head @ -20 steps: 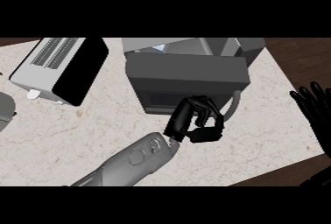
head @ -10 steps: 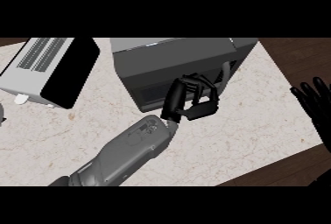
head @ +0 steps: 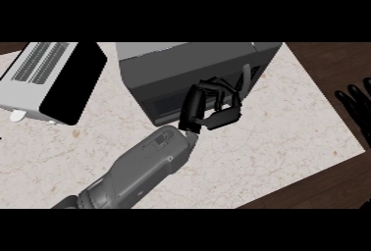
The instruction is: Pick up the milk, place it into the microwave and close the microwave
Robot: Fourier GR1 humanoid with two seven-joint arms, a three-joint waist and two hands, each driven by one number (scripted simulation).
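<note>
Head view shows the left hand with its fingers curled, pressed up against the near face of the microwave. What those fingers enclose cannot be made out: no milk carton shows anywhere in this view, so the milk is either hidden inside the curled hand or already within the microwave. From the hand the grey forearm runs back toward the near-left edge of the counter.

A thin light strip by the hand, at the right of the microwave's front, is the door's handle, but whether the door is ajar or shut is hard to tell from above. If this is the closing step, the hand would do well to push flat against the door near its free edge, keeping the motion square to the front so the microwave does not slide on the counter.

Left of the microwave, at the far-left of the counter, sits a toaster-like appliance with a black side panel, well apart from the hand. The right hand rests relaxed with fingers up at the view's right edge, partly cut off.
</note>
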